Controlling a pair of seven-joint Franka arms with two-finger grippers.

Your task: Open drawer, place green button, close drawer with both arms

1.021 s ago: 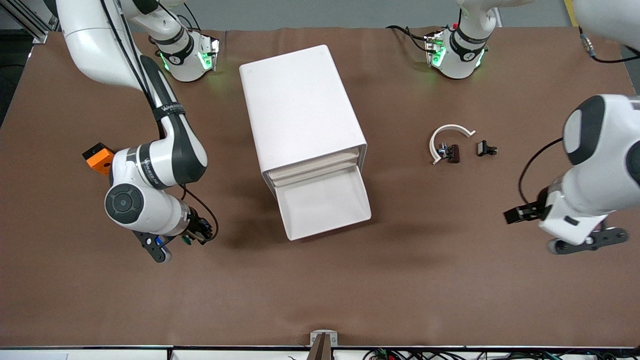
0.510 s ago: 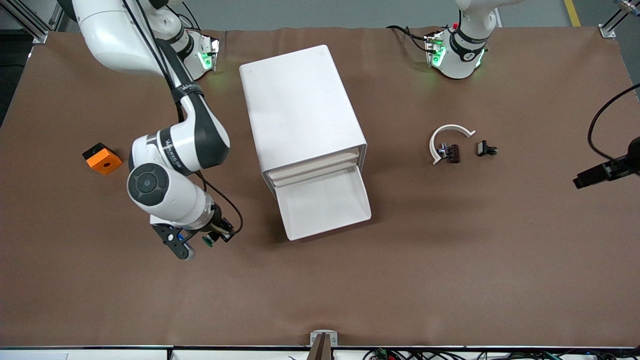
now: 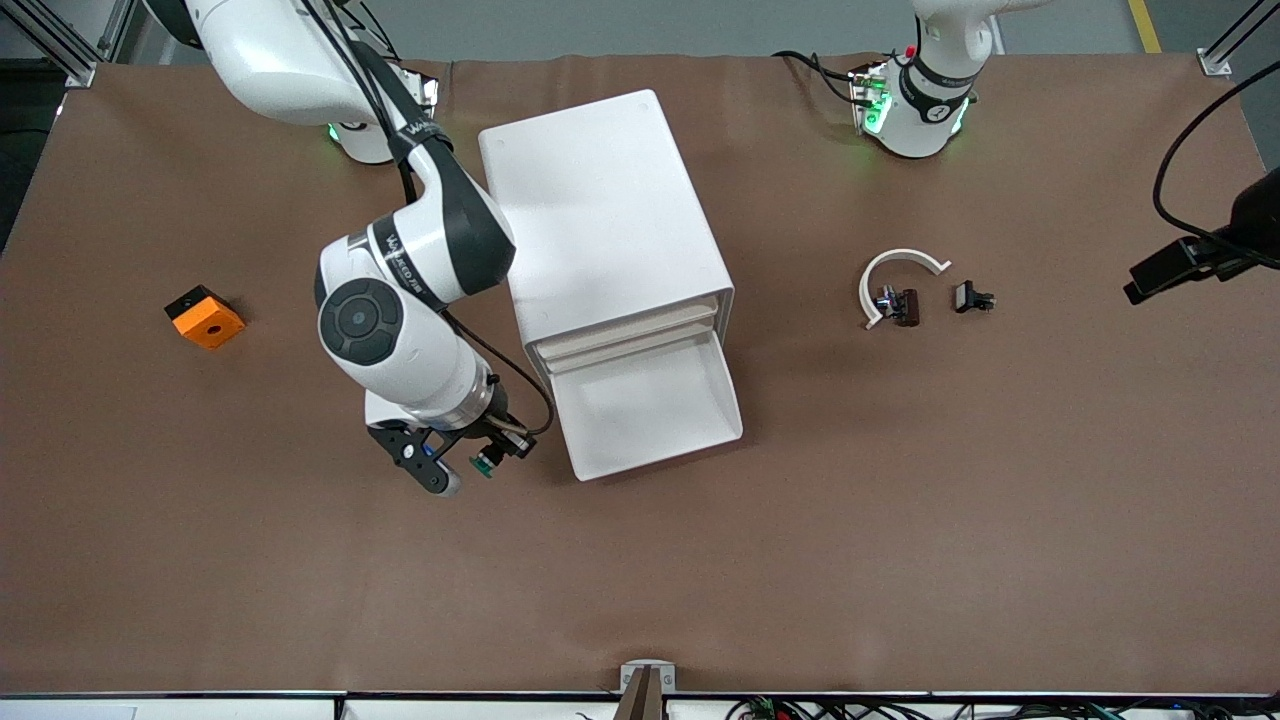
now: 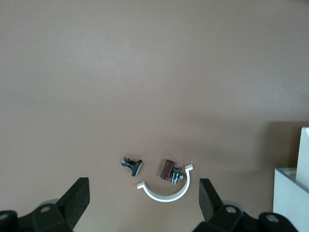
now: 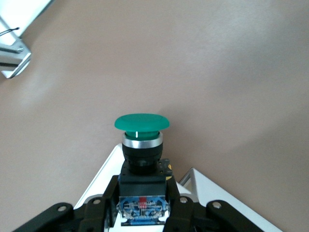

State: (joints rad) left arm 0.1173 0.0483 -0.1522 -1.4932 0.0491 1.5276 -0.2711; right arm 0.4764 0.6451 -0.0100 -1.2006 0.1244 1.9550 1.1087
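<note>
Right gripper (image 3: 487,455), button (image 5: 141,123), now drawer-side (image 3: 650,405)

A robotics lab: two white jointed arms (image 3: 400,290) stand bolted at bases lit green along a brown-covered surface (image 3: 900,520), cables (image 3: 1180,180) trail at its edge, and aluminium framing (image 3: 60,50) stands at the corners.

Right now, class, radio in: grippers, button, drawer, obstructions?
Right gripper shut on button, beside open drawer. Left gripper open, waiting above clips. Nothing in the drawer.
</note>
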